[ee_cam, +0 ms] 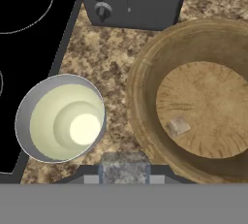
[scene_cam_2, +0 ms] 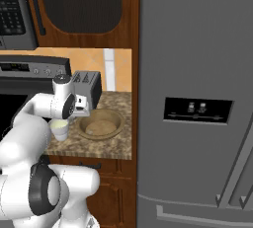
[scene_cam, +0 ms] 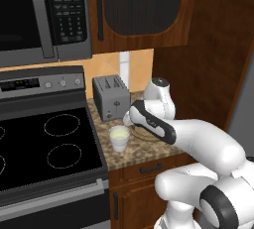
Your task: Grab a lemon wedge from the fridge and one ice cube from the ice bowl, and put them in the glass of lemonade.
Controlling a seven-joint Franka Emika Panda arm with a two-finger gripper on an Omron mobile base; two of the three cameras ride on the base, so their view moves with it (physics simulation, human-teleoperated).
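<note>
The gripper (ee_cam: 125,173) hangs above the counter (ee_cam: 114,58), between the glass of lemonade (ee_cam: 61,119) and the ice bowl (ee_cam: 193,97). In the hand view a translucent, speckled block sits between its 2 finger tips, so it looks narrowed on 1 ice cube (ee_cam: 125,169). That is a judgement, since the block takes on the granite's pattern.

From the gripper, the glass lies just to one side and slightly ahead, rim up, with pale yellow liquid inside. The bowl lies on the other side, with 1 small cube (ee_cam: 178,125) on its wooden floor. The toaster (ee_cam: 131,0) stands farther ahead, past both, and the stove top (ee_cam: 29,34) runs beyond the glass.

The step in hand looks like carrying the ice across to the glass. The next move calls for a short sideways shift until the cube is centred over the rim, then opening the gripper from low enough that nothing splashes or bounces out.

No lemon wedge can be made out in the glass or on the counter. The fridge (scene_cam_2: 197,98) stands shut beside the counter, so that half of the task appears untouched.
</note>
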